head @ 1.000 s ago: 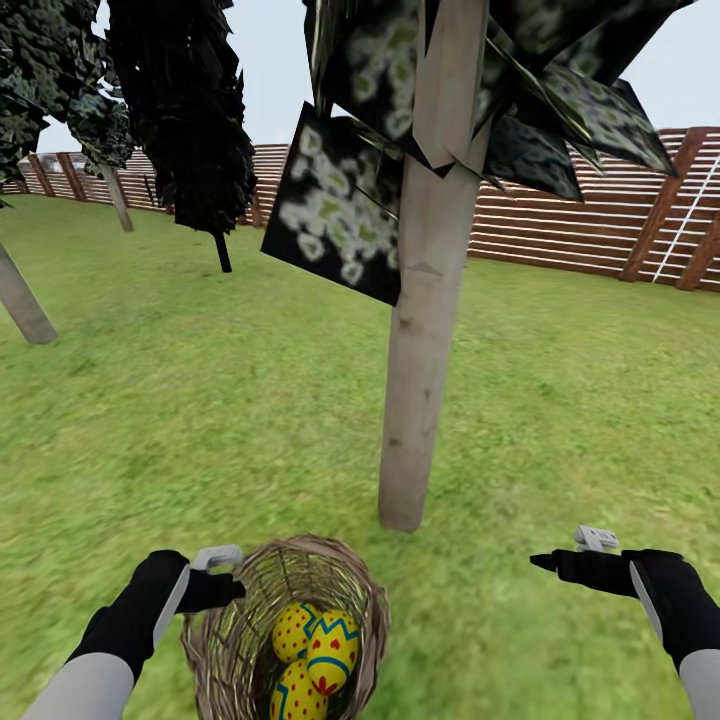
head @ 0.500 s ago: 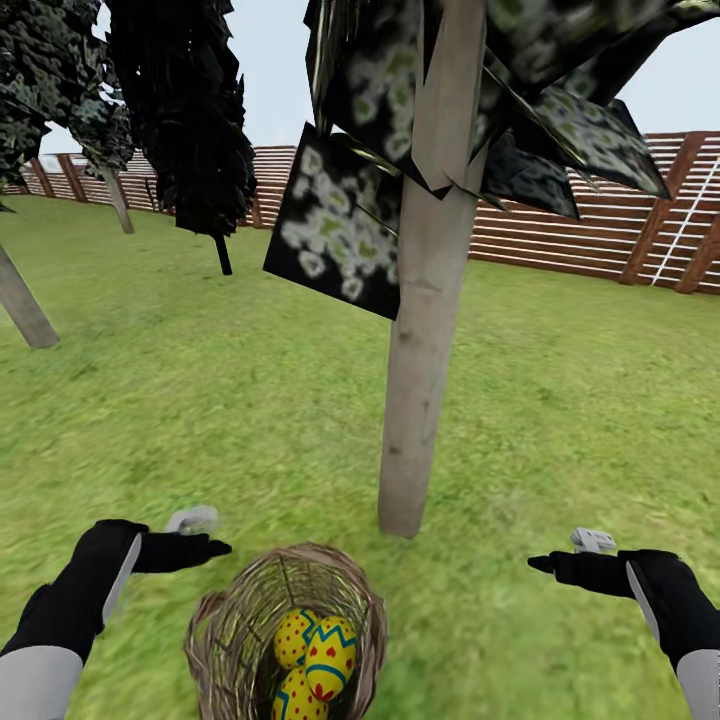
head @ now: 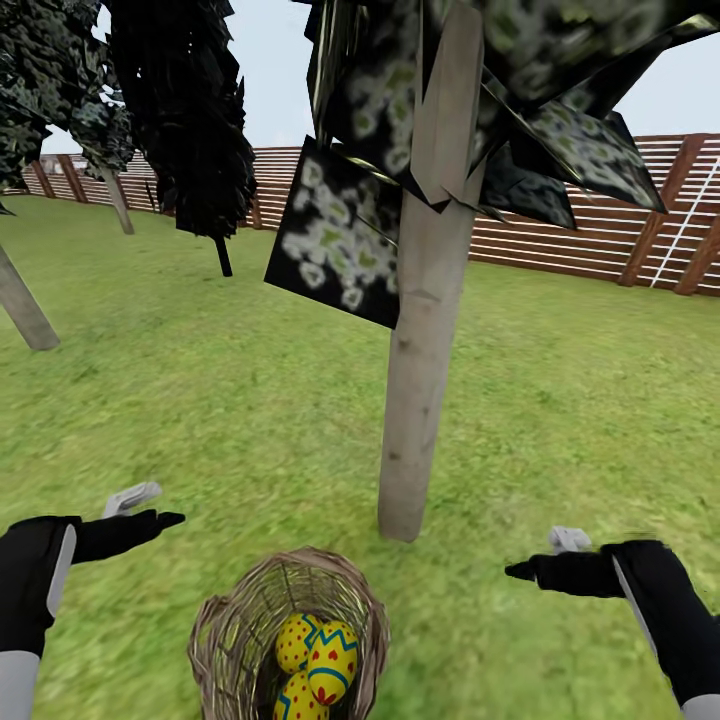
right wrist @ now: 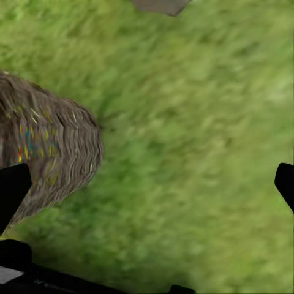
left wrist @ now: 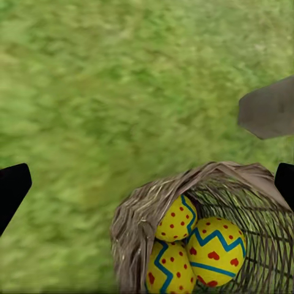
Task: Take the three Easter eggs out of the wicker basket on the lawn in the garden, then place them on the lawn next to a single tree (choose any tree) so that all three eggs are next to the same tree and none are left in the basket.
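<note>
Spreading around the pale-trunked tree (head: 425,380), the lawn (head: 200,390) runs back to the slatted fence (head: 590,230). Just in front of that trunk's foot sits the wicker basket (head: 225,630), now free: the left end effector (head: 150,508), at its rim a second ago, has drawn off to the side, fingers spread and empty. The right end effector (head: 540,560) hovers open across from it. All three Easter eggs (head: 310,660), yellow, red-dotted, blue-zigzagged, remain inside, so unloading can begin.
</note>
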`<state>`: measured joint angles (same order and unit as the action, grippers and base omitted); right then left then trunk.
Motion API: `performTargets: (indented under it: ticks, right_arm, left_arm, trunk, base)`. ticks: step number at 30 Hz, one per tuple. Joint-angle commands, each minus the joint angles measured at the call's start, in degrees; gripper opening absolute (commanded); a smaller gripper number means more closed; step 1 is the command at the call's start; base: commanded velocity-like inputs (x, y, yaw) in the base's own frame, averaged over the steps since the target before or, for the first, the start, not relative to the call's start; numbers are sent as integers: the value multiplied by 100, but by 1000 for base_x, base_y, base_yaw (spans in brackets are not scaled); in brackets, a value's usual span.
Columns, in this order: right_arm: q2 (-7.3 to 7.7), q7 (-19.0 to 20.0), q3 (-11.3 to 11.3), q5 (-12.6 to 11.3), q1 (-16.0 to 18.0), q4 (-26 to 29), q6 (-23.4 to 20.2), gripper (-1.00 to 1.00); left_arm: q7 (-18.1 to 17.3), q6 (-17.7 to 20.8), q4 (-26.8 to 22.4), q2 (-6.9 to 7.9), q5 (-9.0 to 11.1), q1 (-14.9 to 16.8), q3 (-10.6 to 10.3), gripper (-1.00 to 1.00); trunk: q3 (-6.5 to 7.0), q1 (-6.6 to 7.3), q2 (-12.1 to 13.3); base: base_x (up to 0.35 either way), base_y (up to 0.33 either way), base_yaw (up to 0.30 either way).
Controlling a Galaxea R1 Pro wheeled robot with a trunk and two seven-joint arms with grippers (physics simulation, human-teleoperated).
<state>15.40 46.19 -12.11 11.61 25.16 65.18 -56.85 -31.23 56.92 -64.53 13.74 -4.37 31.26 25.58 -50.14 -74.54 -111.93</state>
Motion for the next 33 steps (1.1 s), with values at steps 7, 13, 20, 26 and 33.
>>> performTargets:
  ticks: [7, 13, 20, 26, 33]
  right_arm:
    - [-41, 398, 1894, 110, -1046, 1654, -98, 100]
    - [-155, 384, 2134, 105, -1057, 1679, -107, 100]
    - [-226, 356, 2142, 109, -1003, 1694, -107, 100]
    - [-532, -99, 2142, 246, -798, 1713, -115, 100]
    - [-1381, -1585, 2168, 913, -571, 1676, -102, 100]
  left_arm:
    - [-49, 13, 89, -10, -41, -5, -3, 100]
    - [-49, 12, 193, -18, -38, -6, 2, 100]
    - [-49, 12, 360, -20, -38, -6, 1, 100]
    - [-49, 5, 362, -30, -44, -6, -20, 100]
    - [-49, 3, 362, -32, -46, -6, -26, 100]
  trunk:
    - [-5, 0, -2]
    - [-5, 0, -2]
    - [-10, 0, -2]
    - [-23, 0, -2]
    - [-24, 0, -2]
  base:
    - [0, 1, 62]
    - [-25, 192, 277]
    - [-23, 277, 293]
    - [-1, 116, 267]
    - [0, 6, 36]
